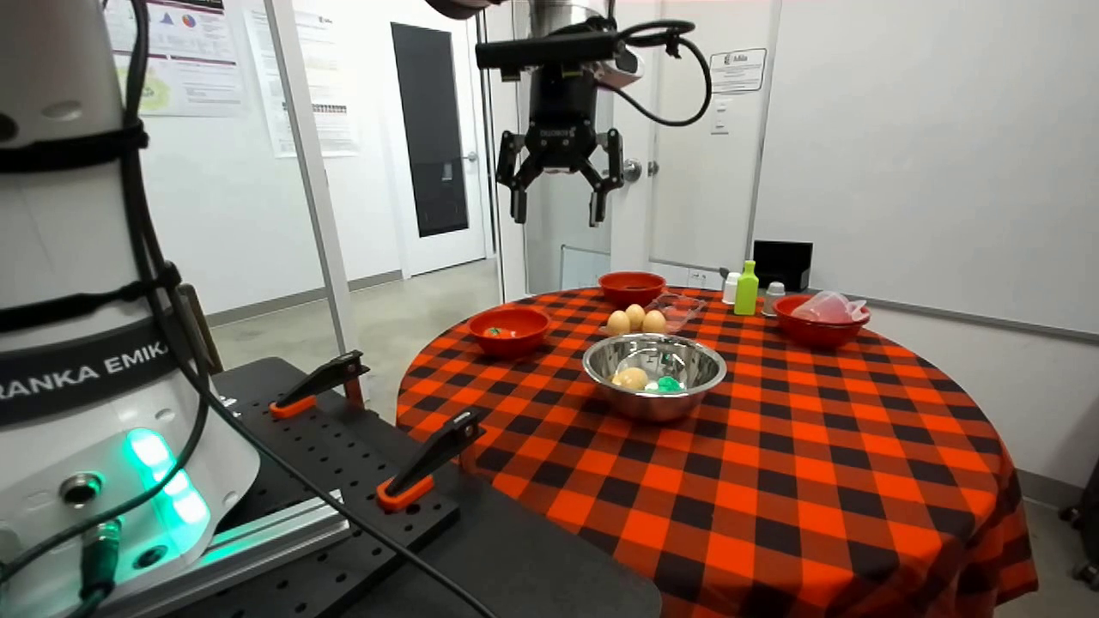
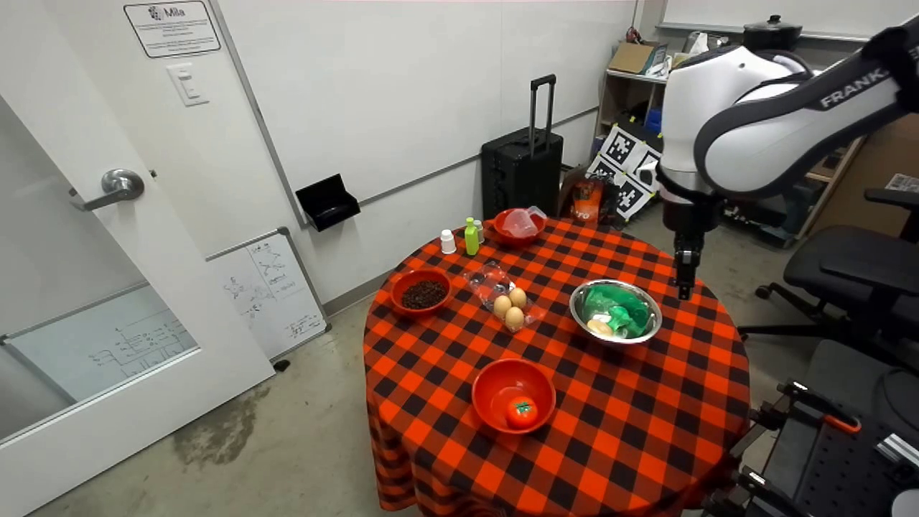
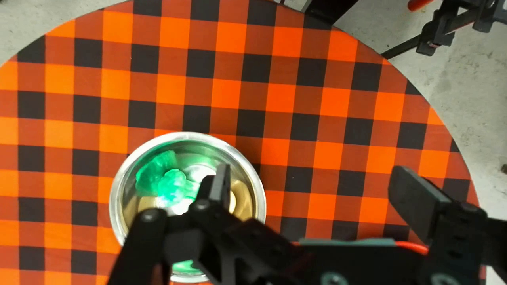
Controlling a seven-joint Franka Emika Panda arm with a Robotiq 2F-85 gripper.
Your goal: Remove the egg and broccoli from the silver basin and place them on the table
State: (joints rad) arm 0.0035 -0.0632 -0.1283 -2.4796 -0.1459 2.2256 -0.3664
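The silver basin (image 1: 654, 407) stands on the checkered table (image 1: 798, 481) and also shows in an exterior view (image 2: 658, 316). In it lie the tan egg (image 1: 633, 378) and the green broccoli (image 1: 669, 384), also visible as egg (image 2: 600, 327) and broccoli (image 2: 623, 319). In the wrist view the broccoli (image 3: 173, 186) is inside the basin (image 3: 259, 186); the egg is mostly hidden behind a finger. My gripper (image 1: 556, 221) is open with nothing between its fingers, high above the table. In the wrist view the gripper (image 3: 312, 172) has one finger overlapping the basin.
A red bowl (image 2: 495, 373) holds a tomato (image 2: 522, 412). Several things stand farther off: three eggs (image 2: 510, 309) by a transparent carton (image 2: 490, 276), a red bowl (image 2: 402, 305) with dark bits, a green bottle (image 2: 471, 238), white shakers (image 2: 447, 242) and a red bowl (image 1: 820, 333) holding a plastic cup.
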